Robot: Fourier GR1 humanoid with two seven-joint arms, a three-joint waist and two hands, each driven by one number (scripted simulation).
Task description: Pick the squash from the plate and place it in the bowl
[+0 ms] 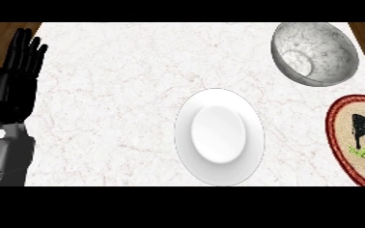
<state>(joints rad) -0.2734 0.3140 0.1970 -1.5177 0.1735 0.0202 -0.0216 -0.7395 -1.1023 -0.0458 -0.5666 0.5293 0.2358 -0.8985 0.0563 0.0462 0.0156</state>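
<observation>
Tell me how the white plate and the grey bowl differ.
Colour: the plate is plain white; the bowl is grey and veined like marble.
Depth: the plate is shallow with a broad rim; the bowl is deep with tall walls.
Place: the plate sits near the middle of the counter; the bowl sits at its far right corner.
Shared: both are round and show nothing inside.

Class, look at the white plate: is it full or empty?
Empty. The white plate shows only its bare surface; nothing lies on it.
</observation>
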